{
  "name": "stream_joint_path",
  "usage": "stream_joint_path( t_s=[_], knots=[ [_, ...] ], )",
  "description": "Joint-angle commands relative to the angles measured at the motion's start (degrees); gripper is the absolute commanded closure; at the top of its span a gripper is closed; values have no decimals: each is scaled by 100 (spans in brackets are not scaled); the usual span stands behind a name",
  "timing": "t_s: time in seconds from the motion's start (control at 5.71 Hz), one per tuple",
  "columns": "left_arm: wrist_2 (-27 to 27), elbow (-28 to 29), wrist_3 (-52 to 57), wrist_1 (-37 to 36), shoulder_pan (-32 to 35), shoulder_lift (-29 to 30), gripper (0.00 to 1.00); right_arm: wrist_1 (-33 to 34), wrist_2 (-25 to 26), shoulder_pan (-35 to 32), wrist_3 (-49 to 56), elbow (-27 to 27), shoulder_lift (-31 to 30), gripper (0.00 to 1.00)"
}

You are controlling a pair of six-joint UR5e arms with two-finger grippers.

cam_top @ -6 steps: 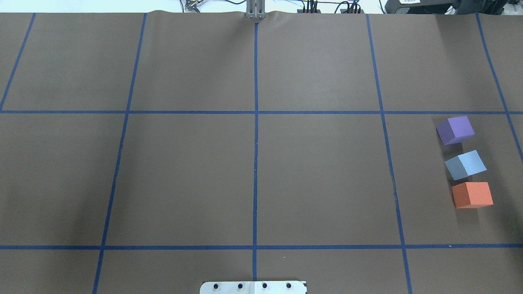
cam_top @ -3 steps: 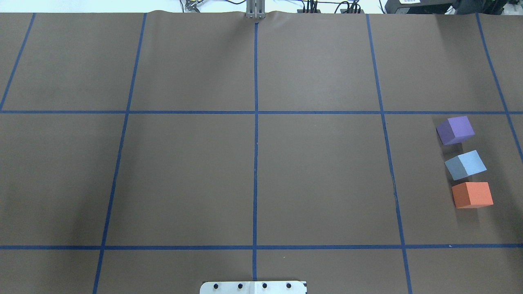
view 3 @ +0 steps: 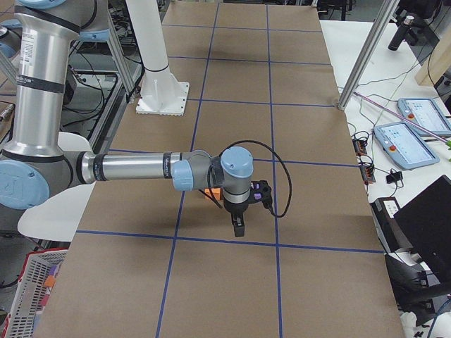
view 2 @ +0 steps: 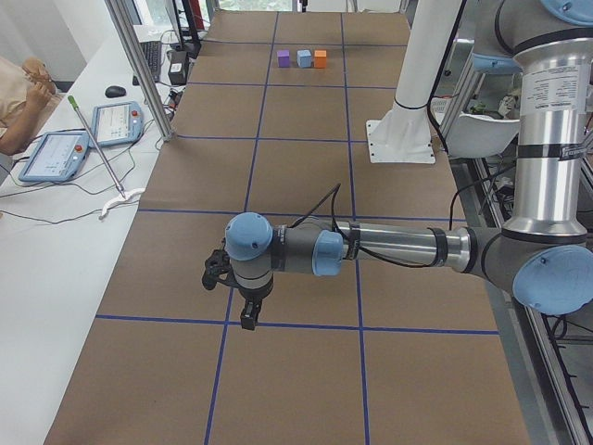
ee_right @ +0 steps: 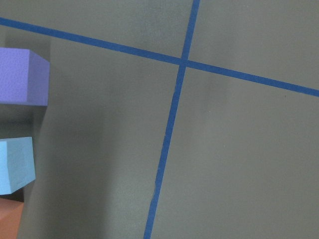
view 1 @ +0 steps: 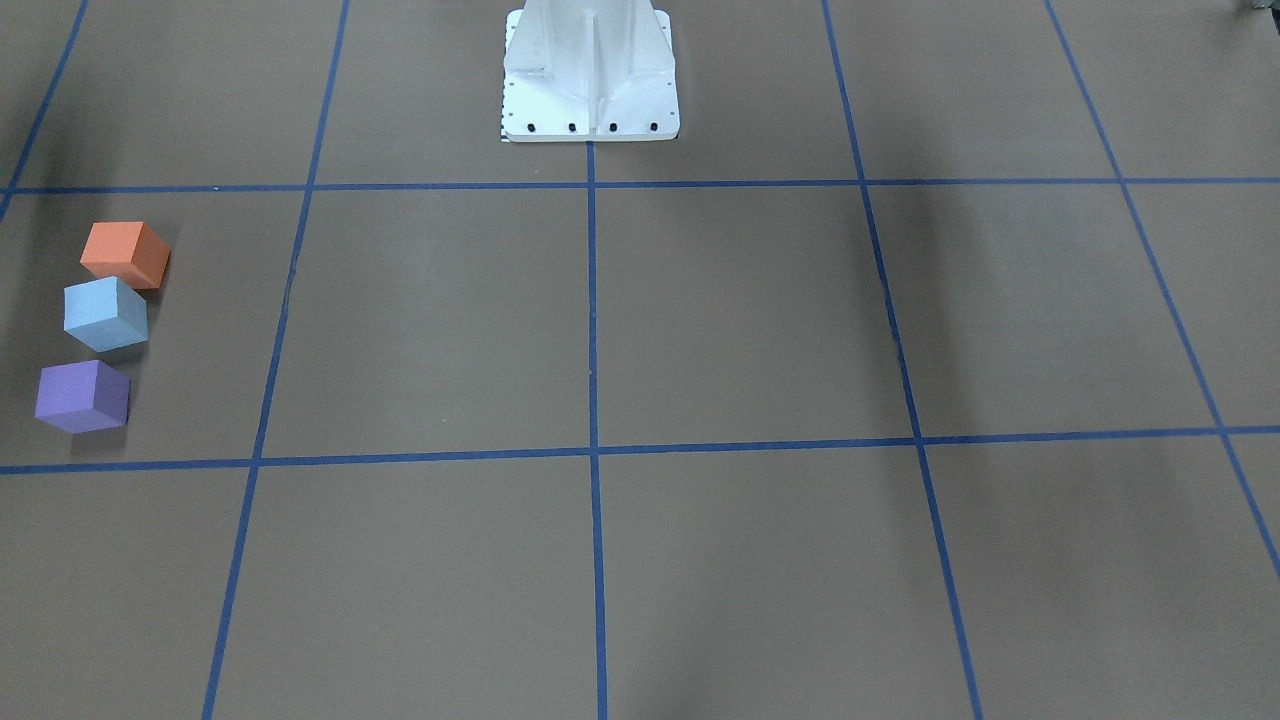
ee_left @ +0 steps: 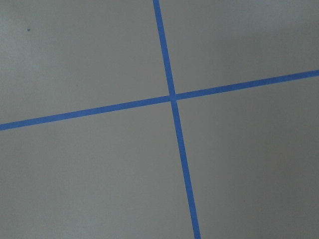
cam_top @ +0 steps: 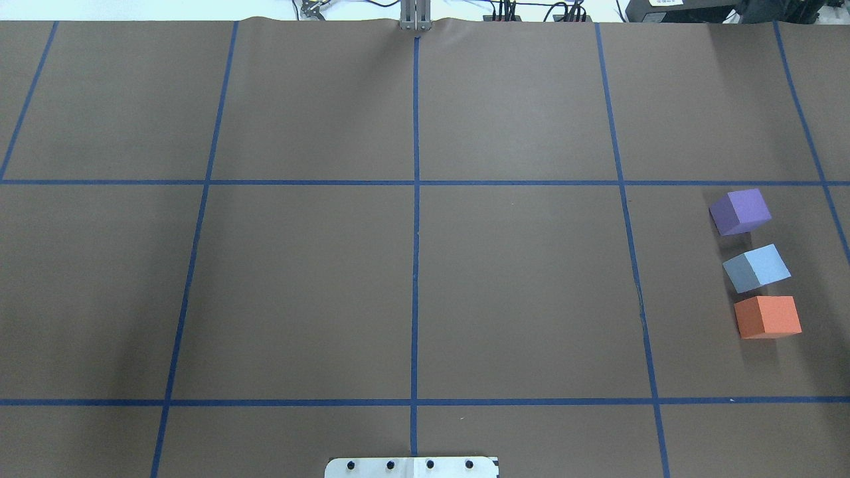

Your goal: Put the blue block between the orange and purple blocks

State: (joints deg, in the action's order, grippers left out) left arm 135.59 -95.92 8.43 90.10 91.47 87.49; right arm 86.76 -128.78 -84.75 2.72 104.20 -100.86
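Note:
The blue block (cam_top: 758, 267) rests on the brown table at the right, in a row between the purple block (cam_top: 742, 210) beyond it and the orange block (cam_top: 769, 317) nearer the robot. The three stand apart with small gaps. The front-facing view shows the same row: orange (view 1: 125, 254), blue (view 1: 104, 313), purple (view 1: 83, 396). The right wrist view catches their edges at its left. My left gripper (view 2: 248, 320) shows only in the exterior left view, far from the blocks. My right gripper (view 3: 238, 229) shows only in the exterior right view. I cannot tell whether either is open or shut.
The robot's white base (view 1: 590, 70) stands at the table's near middle edge. Blue tape lines (cam_top: 416, 199) divide the brown mat into squares. Tablets (view 2: 56, 153) and an operator sit at a side desk past the table's far edge.

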Motion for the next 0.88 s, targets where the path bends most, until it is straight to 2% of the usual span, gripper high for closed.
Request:
stream_joint_path(
  t_s=[0.0,0.7],
  knots=[
    [-7,-32,-17,8,3,5,0,7,-25,2,1,-22,-13,0],
    [-50,-59,27,-1,3,-47,0,7,-16,2,-34,-22,5,0]
  ],
)
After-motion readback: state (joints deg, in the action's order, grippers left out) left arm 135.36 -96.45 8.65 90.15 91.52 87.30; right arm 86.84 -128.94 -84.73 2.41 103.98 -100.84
